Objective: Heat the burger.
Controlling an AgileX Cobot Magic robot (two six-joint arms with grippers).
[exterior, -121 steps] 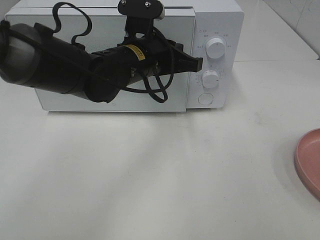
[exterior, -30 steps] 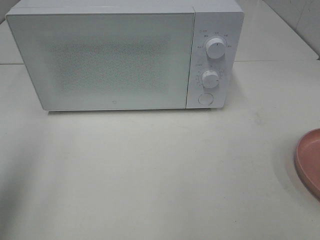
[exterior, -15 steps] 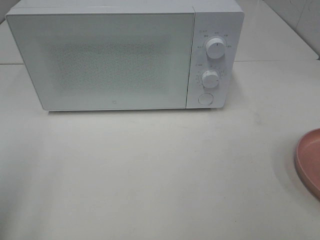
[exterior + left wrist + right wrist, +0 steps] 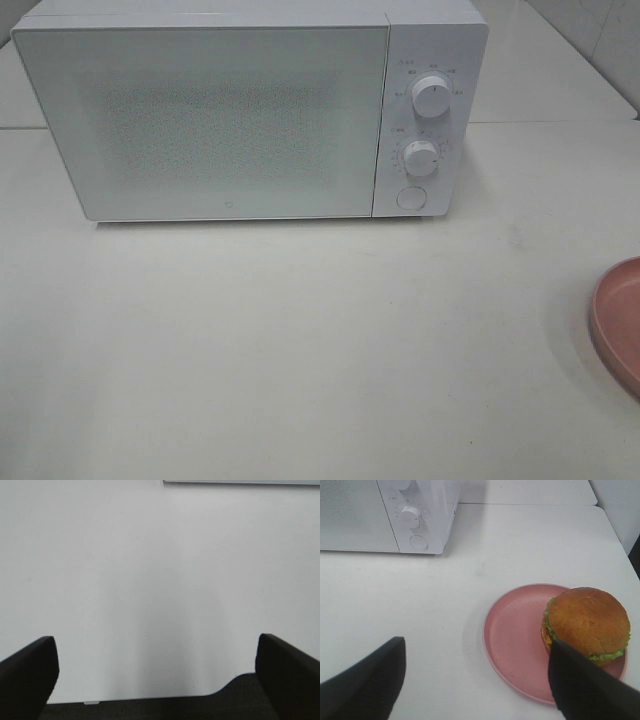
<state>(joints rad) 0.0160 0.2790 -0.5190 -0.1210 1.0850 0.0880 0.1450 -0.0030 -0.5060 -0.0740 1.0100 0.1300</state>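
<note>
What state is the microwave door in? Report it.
Shut. The microwave door lies flush with the control panel, with no gap and no interior showing.

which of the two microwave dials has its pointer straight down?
The upper dial: its dark pointer mark sits at the bottom. The lower dial, just above the round button, has its mark pointing up.

Faint markings ring both dials on the microwave control panel, but they are too small to read.

The burger sits on the plate, right of and before the microwave.
</note>
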